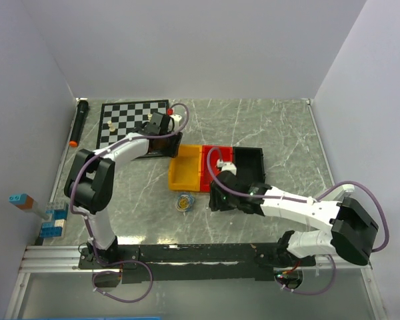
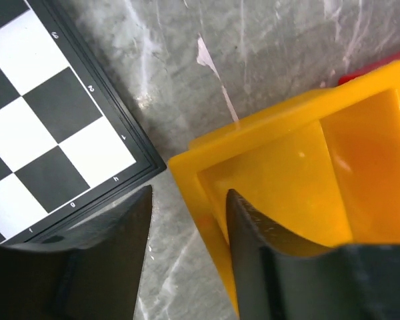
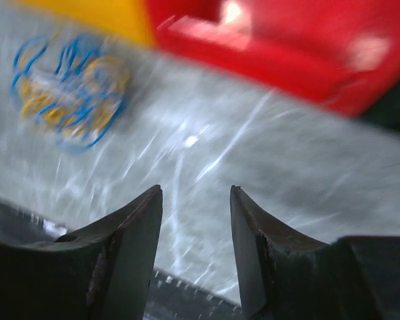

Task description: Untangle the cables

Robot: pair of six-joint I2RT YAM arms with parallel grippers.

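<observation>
The cables (image 1: 184, 202) lie as one small tangled bundle of blue, yellow-tan and white curls on the grey table in front of the yellow bin (image 1: 185, 168). In the right wrist view the bundle (image 3: 70, 90) is blurred, at the upper left. My right gripper (image 1: 215, 198) is open and empty, just right of the bundle and low over the table; in its own view (image 3: 195, 189) only bare table lies between its fingers. My left gripper (image 1: 175, 142) is open at the yellow bin's far-left corner. Its fingers straddle the bin's wall (image 2: 189, 192) without closing on it.
A red bin (image 1: 212, 167) and a black bin (image 1: 250, 160) stand right of the yellow one. A chessboard (image 1: 130, 120) with a few pieces lies at the back left, a black marker (image 1: 79, 123) beside it. Blue blocks (image 1: 53, 221) sit at the left edge.
</observation>
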